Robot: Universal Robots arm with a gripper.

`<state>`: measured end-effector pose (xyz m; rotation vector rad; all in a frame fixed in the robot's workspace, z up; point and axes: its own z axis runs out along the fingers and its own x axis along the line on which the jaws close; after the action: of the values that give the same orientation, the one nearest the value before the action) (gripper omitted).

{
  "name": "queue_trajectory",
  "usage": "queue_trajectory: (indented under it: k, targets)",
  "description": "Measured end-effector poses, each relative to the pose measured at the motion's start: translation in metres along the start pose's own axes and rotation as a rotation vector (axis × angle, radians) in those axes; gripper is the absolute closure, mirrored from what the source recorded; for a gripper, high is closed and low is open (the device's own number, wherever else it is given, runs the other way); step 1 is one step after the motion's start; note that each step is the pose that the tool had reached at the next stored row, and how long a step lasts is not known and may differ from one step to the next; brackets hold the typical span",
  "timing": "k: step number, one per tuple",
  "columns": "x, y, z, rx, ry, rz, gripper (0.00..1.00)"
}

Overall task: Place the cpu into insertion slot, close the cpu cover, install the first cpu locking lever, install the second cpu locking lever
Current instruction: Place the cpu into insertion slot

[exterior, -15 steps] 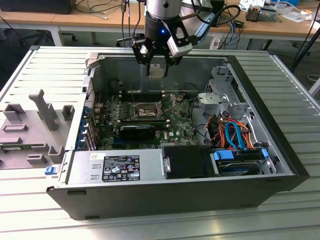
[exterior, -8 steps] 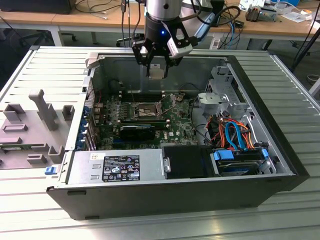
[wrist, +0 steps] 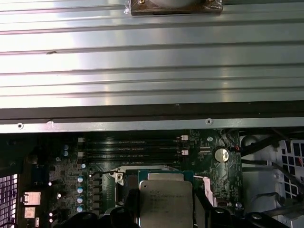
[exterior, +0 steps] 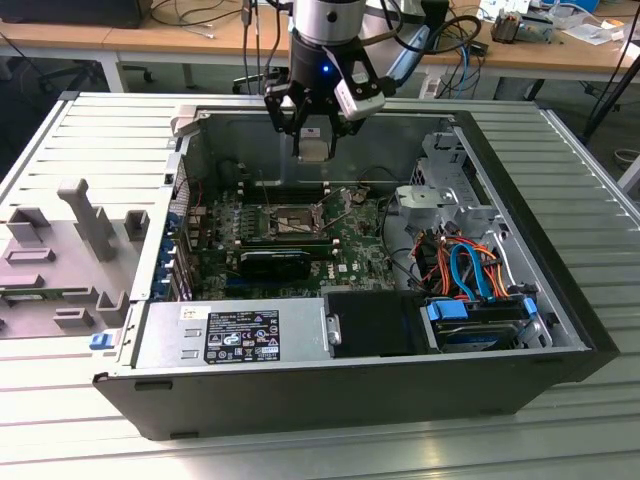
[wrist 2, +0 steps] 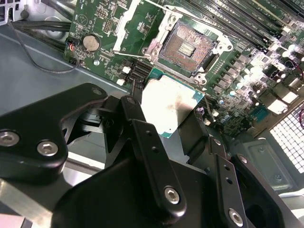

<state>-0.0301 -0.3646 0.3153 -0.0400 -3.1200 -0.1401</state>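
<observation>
Exterior view: an open computer case (exterior: 330, 385) lies on a slatted metal table (exterior: 90, 140), its open side up, reaching from near the front edge towards the far edge. The arm comes down over the far wall of the case. Its black end effector (exterior: 313, 140) is pinching the cpu (exterior: 313, 148) by two opposite edges and holds it in the air, apart from the board, above the far part of the green motherboard (exterior: 350, 245).

The insertion slot (exterior: 290, 222) sits in the middle of that board, nearer the front than the chip, and thin locking levers stand up around it.

In the second wrist view the cpu (wrist 2: 171, 107) shows its dull silver top with a green rim, clamped between the fingers (wrist 2: 135, 114) of the end effector (wrist 2: 170, 116). Beyond it the insertion slot (wrist 2: 187, 45) is bare, its contact field exposed. The cpu cover (wrist 2: 124, 21) appears swung open to one side of the slot. A coin battery (wrist 2: 91, 42) sits on the board near the case wall.

In the first wrist view the cpu (wrist: 165, 204) hangs over the board, with long black memory slots (wrist: 133, 147) between it and the case rim.

A power supply (exterior: 235, 335) fills the front corner of the case at the exterior view's left. Blue and orange cables (exterior: 468, 265) lie towards its right. A grey fixture (exterior: 80, 230) rests on the table beside the case.
</observation>
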Motion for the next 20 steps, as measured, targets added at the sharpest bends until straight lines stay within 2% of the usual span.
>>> queue_trajectory:
  k: [12, 20]
  targets:
    - [-0.0002, -0.0049, 0.0027, 0.0000, 0.0000, 0.000, 0.45]
    - [-0.0002, -0.0051, 0.0030, 0.0000, 0.0000, 0.001, 0.45]
